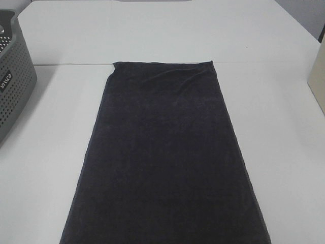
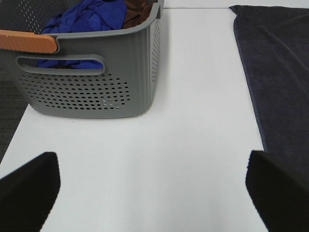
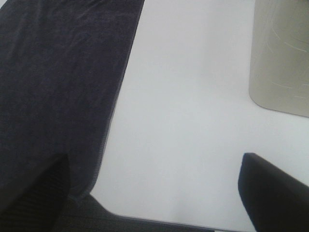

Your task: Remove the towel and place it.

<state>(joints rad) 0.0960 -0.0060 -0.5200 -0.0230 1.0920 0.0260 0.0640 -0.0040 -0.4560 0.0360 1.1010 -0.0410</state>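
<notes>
At the left edge of the white table [image 1: 284, 152] stood a grey perforated plastic basket [image 1: 12, 76] with an orange-padded handle [image 2: 26, 42]; crumpled bright blue cloth [image 2: 87, 17] and a bit of brown fabric [image 2: 137, 12] lay inside it. The left gripper [image 2: 154, 186] hung over bare tabletop near the basket, its two black fingers [image 2: 29, 191] spread wide and holding nothing. The long, rectangular, very dark navy terry towel [image 1: 165, 157] lay off to that gripper's side, apart from it, with only its hemmed edge showing in the left wrist view. The towel was spread flat down the middle of the table, its far short edge close to the seam between the two tabletops and its near end running out of the overhead view. The right gripper [image 3: 157, 191] was likewise spread apart and empty; one finger [image 3: 34, 193] hung over the towel's long edge, the other over white table. A beige rounded container [image 3: 282, 58] stood at the right, well apart from the towel.
</notes>
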